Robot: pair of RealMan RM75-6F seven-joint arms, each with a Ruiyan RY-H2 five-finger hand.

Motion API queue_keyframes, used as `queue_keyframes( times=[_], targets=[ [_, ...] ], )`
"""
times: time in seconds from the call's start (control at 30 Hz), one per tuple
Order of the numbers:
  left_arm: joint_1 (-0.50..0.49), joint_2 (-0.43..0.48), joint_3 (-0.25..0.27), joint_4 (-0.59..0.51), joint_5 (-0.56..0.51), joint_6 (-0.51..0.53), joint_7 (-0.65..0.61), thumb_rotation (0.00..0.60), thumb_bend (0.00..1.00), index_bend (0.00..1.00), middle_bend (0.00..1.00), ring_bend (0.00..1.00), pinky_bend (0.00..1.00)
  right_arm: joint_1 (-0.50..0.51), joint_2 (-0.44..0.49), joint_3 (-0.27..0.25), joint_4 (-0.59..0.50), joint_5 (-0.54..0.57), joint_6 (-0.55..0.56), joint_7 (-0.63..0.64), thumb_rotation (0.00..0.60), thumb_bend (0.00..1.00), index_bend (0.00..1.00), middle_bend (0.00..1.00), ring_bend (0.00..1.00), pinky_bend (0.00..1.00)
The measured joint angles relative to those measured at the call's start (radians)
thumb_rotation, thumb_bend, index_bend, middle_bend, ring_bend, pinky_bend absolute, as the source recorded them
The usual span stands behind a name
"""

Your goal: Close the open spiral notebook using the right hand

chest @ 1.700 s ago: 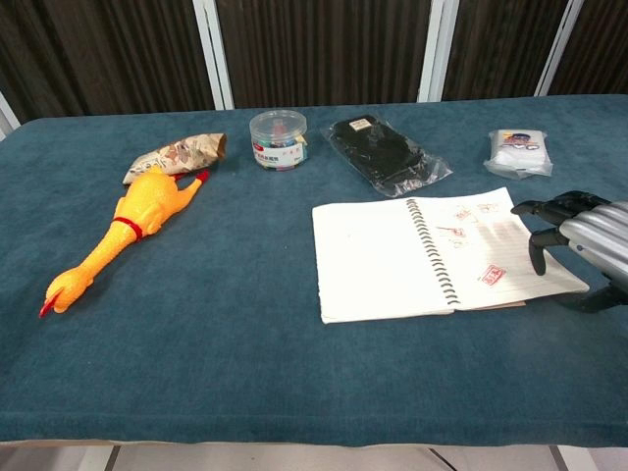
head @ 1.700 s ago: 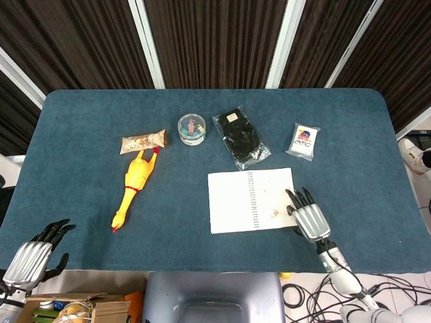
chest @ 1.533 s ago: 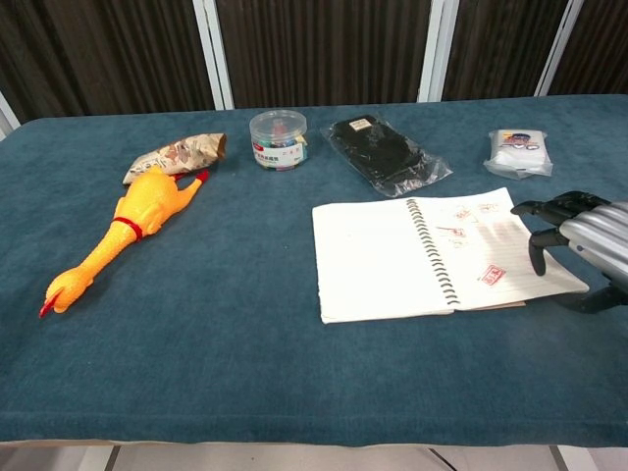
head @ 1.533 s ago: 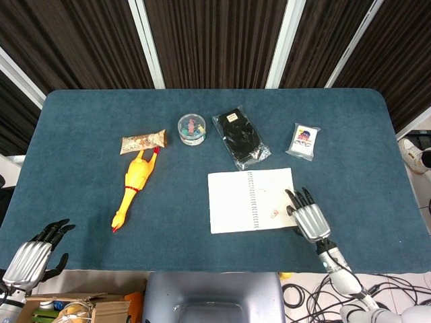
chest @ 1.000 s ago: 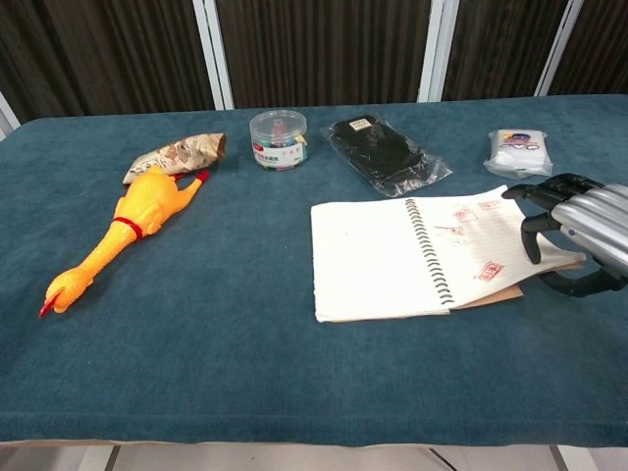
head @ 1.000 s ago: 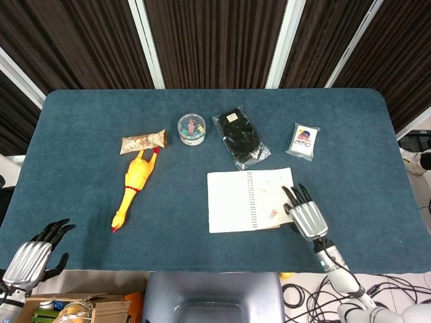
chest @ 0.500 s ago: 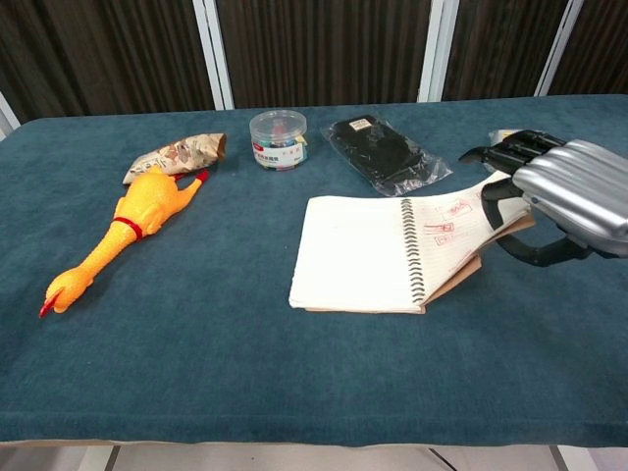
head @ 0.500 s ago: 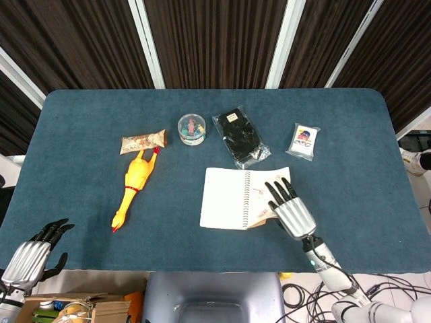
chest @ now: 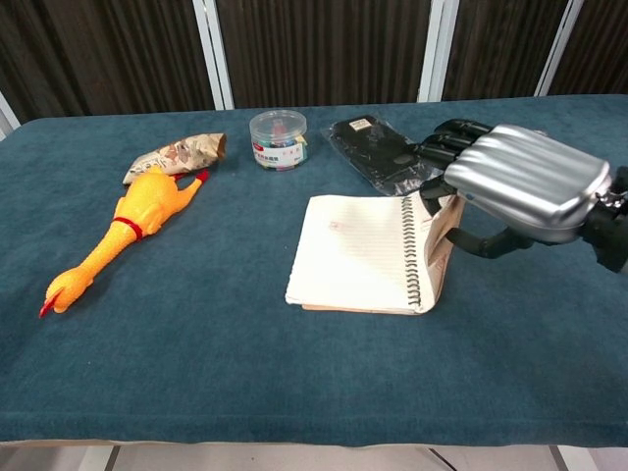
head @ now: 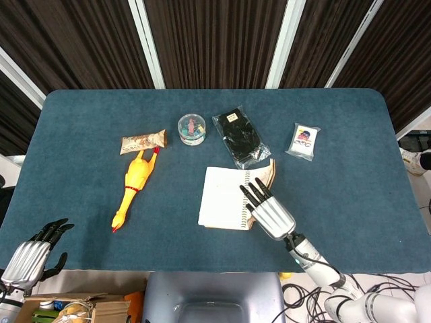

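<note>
A: We see the fingers (chest: 442, 137) of the right hand (head: 270, 214) stretched out flat and a little apart. The thumb is tucked under the lifted side of the spiral notebook (head: 225, 206), so the hand holds that side up between thumb and fingers.

B: Where is the notebook?

A: We see it in the middle of the blue table (head: 350, 168), a bit to the right. Its left page lies flat. Its right side stands almost straight up from the spiral.

B: And the left hand (head: 30, 257)?

A: We find it at the near left corner, just off the table edge. Its fingers are apart and it holds nothing.

B: What else do we see?

A: A yellow rubber chicken (head: 133, 185) lies on the left, with a snack packet (head: 142, 141) touching its far end. A small round tub (head: 192, 128) and a black bag (head: 241, 137) sit beyond the notebook. A little white packet (head: 303, 140) lies far right.
</note>
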Motion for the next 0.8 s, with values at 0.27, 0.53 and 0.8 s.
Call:
queue_keyframes(
  times=[0.27,0.53,0.8],
  targets=[
    [-0.003,-0.003,0.003,-0.002,0.008,-0.004,0.014,0.600,0.50,0.20,0.12,0.12,0.36,0.056,-0.014,-0.001,0.023,0.001,-0.071,0.124,0.600,0.42,0.64,0.11,0.10,0.10],
    [-0.002,-0.004,0.004,-0.004,0.009,-0.004,0.020,0.600,0.50,0.20,0.12,0.12,0.36,0.126,-0.067,-0.001,0.110,-0.012,-0.112,0.340,0.600,0.42,0.61,0.11,0.10,0.10],
    [-0.002,-0.004,0.006,-0.005,0.011,-0.003,0.023,0.600,0.50,0.20,0.12,0.12,0.36,0.180,-0.152,0.012,0.250,-0.014,-0.118,0.489,0.600,0.42,0.54,0.12,0.10,0.10]
  ],
)
